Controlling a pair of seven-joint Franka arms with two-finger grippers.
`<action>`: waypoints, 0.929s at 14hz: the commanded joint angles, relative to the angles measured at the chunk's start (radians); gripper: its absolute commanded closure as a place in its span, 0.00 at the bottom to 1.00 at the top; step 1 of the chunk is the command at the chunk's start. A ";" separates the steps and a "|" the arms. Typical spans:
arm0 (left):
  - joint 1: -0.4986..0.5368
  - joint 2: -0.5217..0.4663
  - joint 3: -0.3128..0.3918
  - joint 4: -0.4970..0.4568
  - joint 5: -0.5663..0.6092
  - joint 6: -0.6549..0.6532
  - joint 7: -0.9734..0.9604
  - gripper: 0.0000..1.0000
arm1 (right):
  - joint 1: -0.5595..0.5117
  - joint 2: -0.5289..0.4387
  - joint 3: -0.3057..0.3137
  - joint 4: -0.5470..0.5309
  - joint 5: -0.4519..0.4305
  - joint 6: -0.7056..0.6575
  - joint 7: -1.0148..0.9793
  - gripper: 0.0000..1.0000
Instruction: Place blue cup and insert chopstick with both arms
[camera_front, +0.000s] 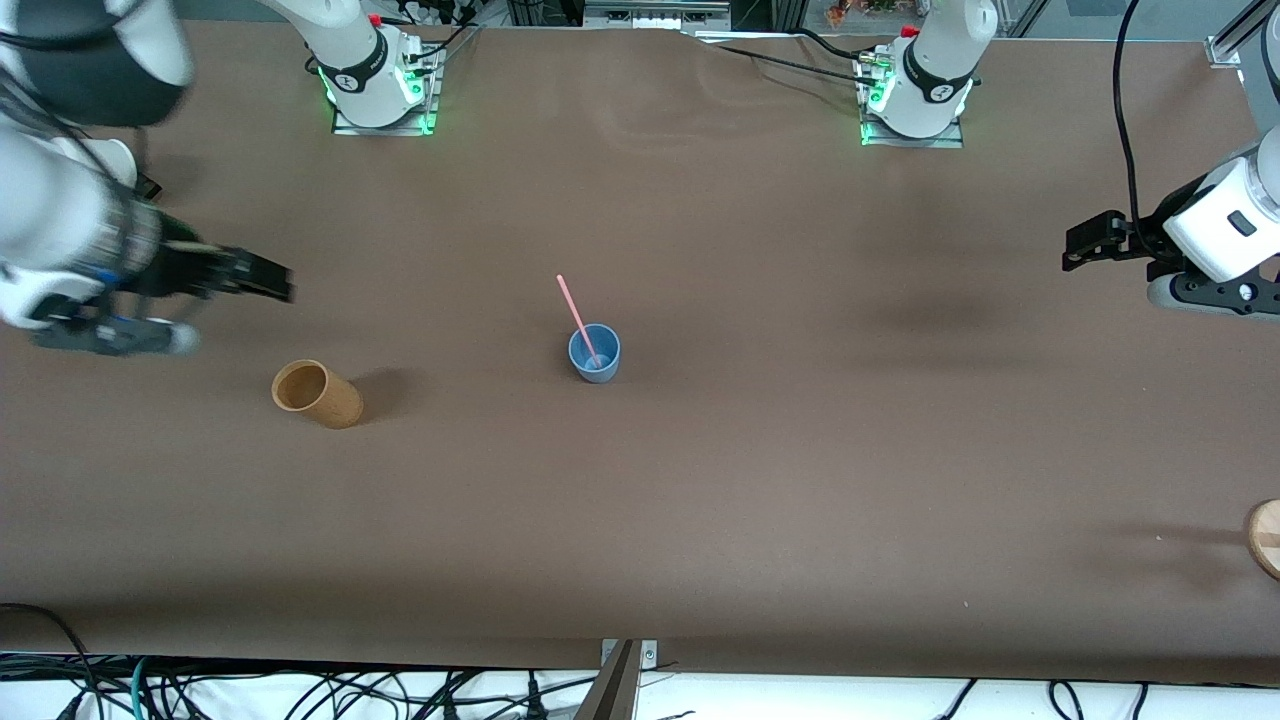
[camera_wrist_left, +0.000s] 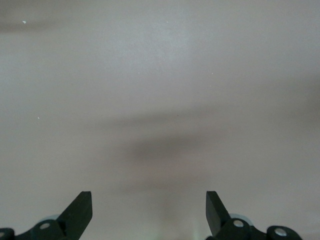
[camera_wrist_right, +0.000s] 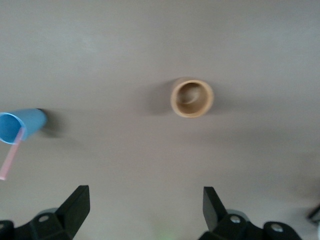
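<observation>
The blue cup (camera_front: 595, 353) stands upright near the middle of the table. The pale-pink chopstick (camera_front: 576, 314) stands in it, leaning, with its upper end sticking out. Both also show in the right wrist view: the cup (camera_wrist_right: 22, 125) and the chopstick (camera_wrist_right: 10, 161). My right gripper (camera_front: 275, 283) is open and empty, up in the air at the right arm's end of the table, above the tan-brown cup; its fingers spread wide in the right wrist view (camera_wrist_right: 145, 202). My left gripper (camera_front: 1078, 245) is open and empty over bare table at the left arm's end (camera_wrist_left: 149, 205).
A tan-brown cup (camera_front: 317, 394) stands below my right gripper in the front view, also in the right wrist view (camera_wrist_right: 192, 98). A round wooden object (camera_front: 1266, 537) shows at the picture's edge at the left arm's end. Cables hang along the table's near edge.
</observation>
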 joint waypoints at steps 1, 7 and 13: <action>0.001 0.009 0.000 0.019 0.001 -0.003 0.023 0.00 | -0.107 -0.167 0.109 -0.274 -0.052 0.190 -0.078 0.00; 0.001 0.008 0.001 0.019 0.001 -0.003 0.023 0.00 | -0.246 -0.271 0.160 -0.379 -0.048 0.216 -0.093 0.00; 0.001 0.008 0.001 0.019 0.001 -0.003 0.023 0.00 | -0.258 -0.252 0.162 -0.314 -0.062 0.154 -0.095 0.00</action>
